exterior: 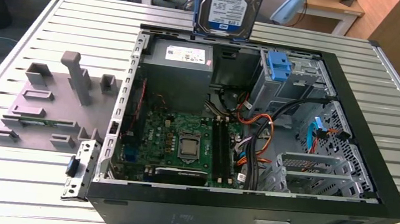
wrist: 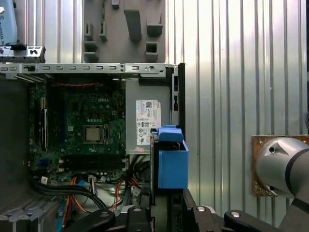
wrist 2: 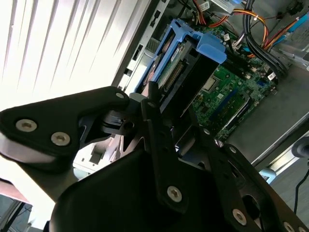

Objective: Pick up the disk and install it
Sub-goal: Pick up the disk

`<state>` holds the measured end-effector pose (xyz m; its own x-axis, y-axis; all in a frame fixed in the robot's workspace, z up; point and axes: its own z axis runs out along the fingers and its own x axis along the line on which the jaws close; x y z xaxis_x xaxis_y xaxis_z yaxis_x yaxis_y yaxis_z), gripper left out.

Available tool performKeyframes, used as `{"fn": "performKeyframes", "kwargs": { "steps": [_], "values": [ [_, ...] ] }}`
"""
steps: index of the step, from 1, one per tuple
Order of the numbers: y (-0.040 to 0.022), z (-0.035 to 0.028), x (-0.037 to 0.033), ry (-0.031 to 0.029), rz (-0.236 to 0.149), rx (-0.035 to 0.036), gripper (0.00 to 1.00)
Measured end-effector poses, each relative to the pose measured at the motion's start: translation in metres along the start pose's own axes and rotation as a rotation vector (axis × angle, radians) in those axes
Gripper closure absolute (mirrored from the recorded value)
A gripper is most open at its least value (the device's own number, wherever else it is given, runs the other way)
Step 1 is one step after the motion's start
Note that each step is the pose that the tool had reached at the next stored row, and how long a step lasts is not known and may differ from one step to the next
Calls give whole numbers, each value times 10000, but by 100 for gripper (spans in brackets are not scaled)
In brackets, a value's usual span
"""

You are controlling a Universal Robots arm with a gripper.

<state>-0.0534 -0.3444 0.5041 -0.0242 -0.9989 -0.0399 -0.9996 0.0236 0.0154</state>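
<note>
The disk (exterior: 230, 6), a silver drive with a white-and-blue label and blue carrier rails, hangs upright in the air above the far edge of the open computer case (exterior: 373, 163) in the exterior view. In both wrist views the disk (wrist 2: 186, 58) (wrist: 172, 164) appears edge-on, over the case near the power supply. My gripper (wrist 2: 161, 104) (wrist: 166, 210) is shut on the disk, its black fingers clamped on the two flat sides.
Inside the case lie the grey power supply (exterior: 177, 68), the green motherboard (exterior: 182, 141), orange and blue cables (exterior: 258, 129), a lone blue bracket (exterior: 279, 64) in the far bay and a metal drive cage (exterior: 313, 171). A grey fixture plate (exterior: 52, 102) lies on the slatted table (exterior: 61, 14) at the exterior view's left.
</note>
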Motion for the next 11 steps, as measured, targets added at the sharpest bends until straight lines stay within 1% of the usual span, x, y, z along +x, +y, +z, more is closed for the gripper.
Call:
{"fn": "performKeyframes", "kwargs": {
  "steps": [6,8,11],
  "values": [
    [-118,0,-2,0,-1,1,65],
    [-135,0,-3,0,-1,0,65],
    [-136,-1,-3,0,1,0,65]
  ]
}}
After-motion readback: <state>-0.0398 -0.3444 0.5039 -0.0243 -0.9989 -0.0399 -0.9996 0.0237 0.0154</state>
